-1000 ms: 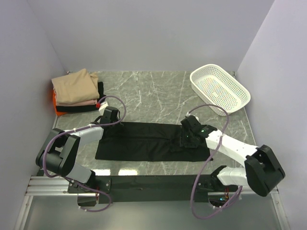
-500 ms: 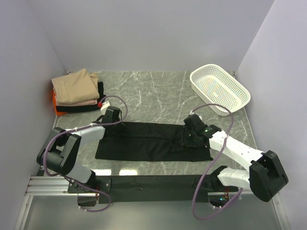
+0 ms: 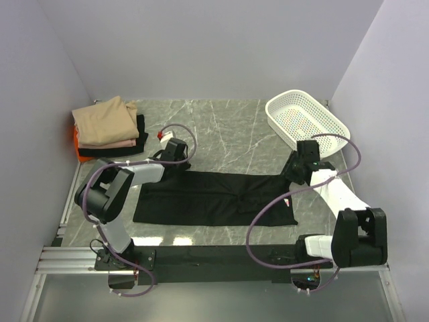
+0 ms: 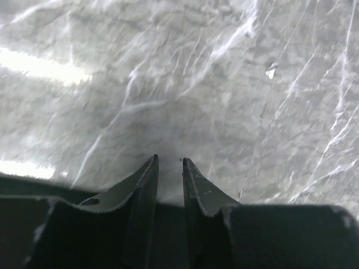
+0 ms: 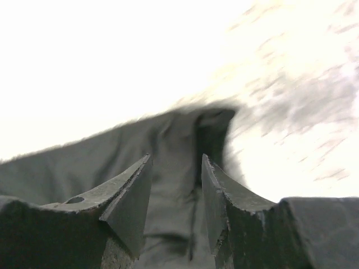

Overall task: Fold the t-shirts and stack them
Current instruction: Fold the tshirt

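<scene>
Top view: a black t-shirt lies spread flat across the middle of the marble worktop. The left fingers, narrowly parted and holding nothing, hang over bare marble beside its far left edge. The right fingers, parted wider, stand over its far right corner without clamping it. Folded t-shirts are stacked far left, and a white basket sits far right.

Matt cloth t-shirt — perhaps marble table.
</scene>
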### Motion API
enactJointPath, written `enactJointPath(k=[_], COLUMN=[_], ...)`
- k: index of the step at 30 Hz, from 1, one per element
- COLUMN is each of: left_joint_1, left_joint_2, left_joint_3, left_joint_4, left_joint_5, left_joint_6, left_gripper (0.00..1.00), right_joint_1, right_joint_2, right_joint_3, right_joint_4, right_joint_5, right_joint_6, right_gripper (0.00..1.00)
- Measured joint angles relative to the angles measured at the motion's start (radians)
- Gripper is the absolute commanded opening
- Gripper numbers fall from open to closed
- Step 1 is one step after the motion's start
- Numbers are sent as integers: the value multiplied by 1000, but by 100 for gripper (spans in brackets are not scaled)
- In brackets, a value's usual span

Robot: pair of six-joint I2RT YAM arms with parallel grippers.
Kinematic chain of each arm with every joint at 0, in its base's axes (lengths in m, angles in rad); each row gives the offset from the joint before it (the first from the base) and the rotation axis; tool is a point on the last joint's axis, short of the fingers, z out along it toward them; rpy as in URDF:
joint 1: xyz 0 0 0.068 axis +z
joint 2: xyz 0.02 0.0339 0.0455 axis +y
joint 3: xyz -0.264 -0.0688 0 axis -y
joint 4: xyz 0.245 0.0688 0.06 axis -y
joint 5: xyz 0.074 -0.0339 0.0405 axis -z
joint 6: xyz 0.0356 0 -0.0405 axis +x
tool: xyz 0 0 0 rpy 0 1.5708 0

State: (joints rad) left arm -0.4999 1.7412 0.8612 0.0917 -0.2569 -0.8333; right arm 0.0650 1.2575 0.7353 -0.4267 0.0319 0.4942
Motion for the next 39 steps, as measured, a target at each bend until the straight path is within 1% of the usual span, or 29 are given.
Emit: enactJointPath(k=[6, 10, 17, 21, 25, 28, 30, 31, 34, 35, 37, 38, 39], left_joint_1=[1, 1, 1, 1, -10, -39, -62, -74, -100, -103, -104, -104, -104], left_joint_2=[29, 35, 11, -43, -145, -212, -230, -233, -221, -211, -200, -194, -187], left_joint_3=[8, 6, -23, -49, -100, -131, -157, -174, -221, -230, -232, -232, -232], left_joint_4=[58, 78, 86, 24, -23, -22, -10, -4, 2, 12, 41, 53, 66], left_joint_5=[2, -1, -12, -14, -11, -2, 8, 14, 34, 34, 42, 43, 43], left_joint_6=[-3, -3, -11, -10, -11, -23, -30, -36, -53, -61, -73, -79, -87], left_gripper=[31, 31, 31, 31, 31, 31, 31, 31, 31, 31, 31, 31, 31], right_joint_1=[-102, -119, -119, -120, -120, -120, -120, -120, -120, -120, -120, -120, -120], right_joint_2=[97, 133, 139, 140, 143, 151, 153, 153, 153, 154, 157, 159, 161], right_joint_3=[0, 0, 0, 0, 0, 0, 0, 0, 0, 0, 0, 0, 0], right_joint_4=[51, 75, 111, 124, 128, 128, 128, 128, 129, 130, 131, 130, 130], right_joint_5=[-50, -75, -100, -105, -105, -105, -106, -106, -108, -109, -108, -107, -103], right_joint_6=[-26, -32, -37, -40, -41, -42, -42, -42, -44, -44, -43, -44, -45], right_gripper=[47, 46, 45, 43, 38, 36, 34, 33, 22, 16, 10, 1, 0])
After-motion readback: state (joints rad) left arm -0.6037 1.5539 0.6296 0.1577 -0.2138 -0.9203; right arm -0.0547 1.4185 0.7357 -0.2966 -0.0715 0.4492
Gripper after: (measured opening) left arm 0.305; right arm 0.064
